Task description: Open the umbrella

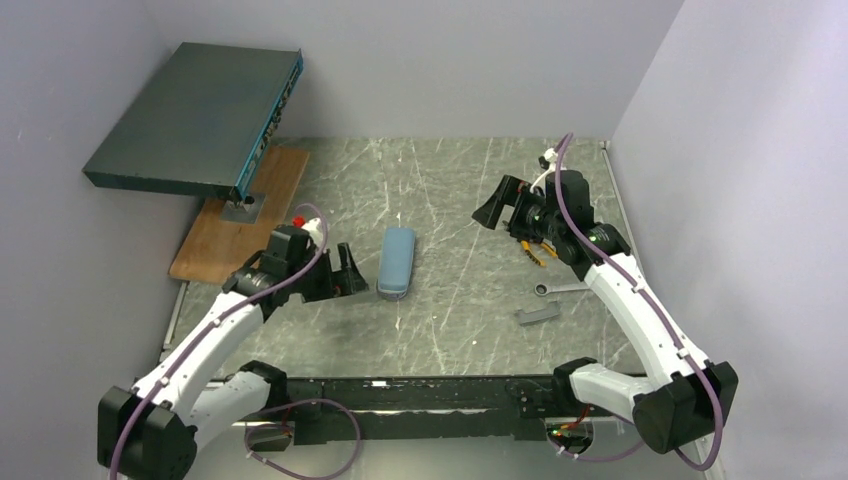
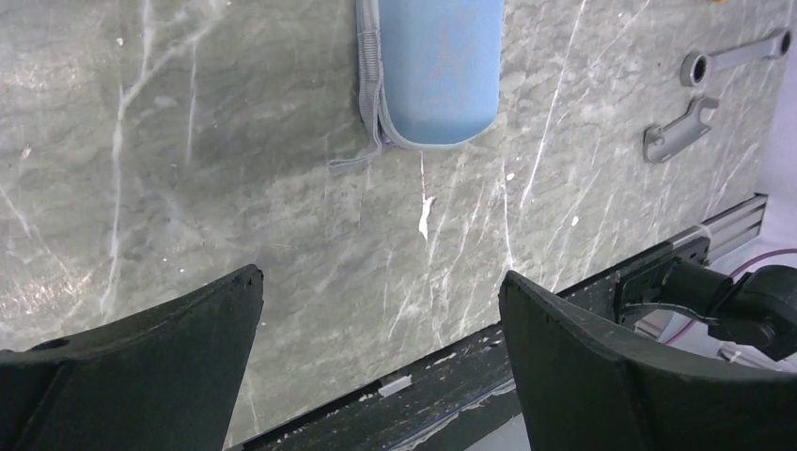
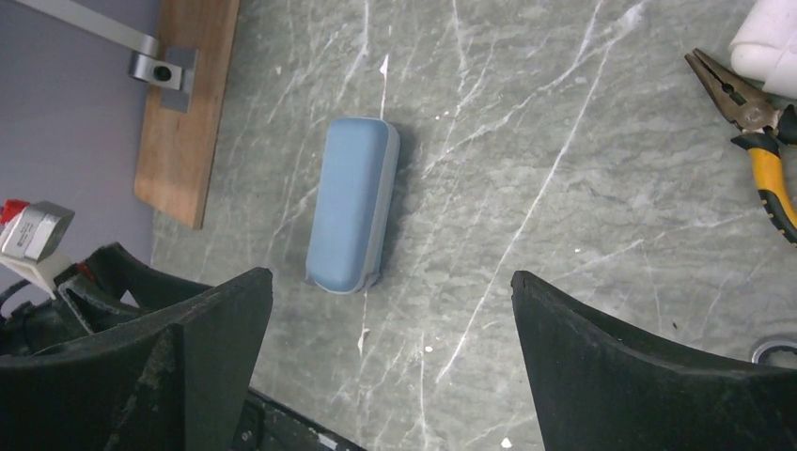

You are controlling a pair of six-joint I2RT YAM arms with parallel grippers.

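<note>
Your grey marbled table sits between pale walls. Nearest you, your left gripper hovers low with its fingers spread wide and empty. It is close to the near end of the umbrella but not touching it. The umbrella lies folded in its slate-blue pouch, flat on the table and pointing away from you. To the right lie a flat grey wrench and a ring spanner. Farther back, your right gripper hangs above the table, equally wide and empty, with yellow-handled pliers beneath its wrist. At the far left, a wooden board bears a stand holding a dark teal box.
</note>
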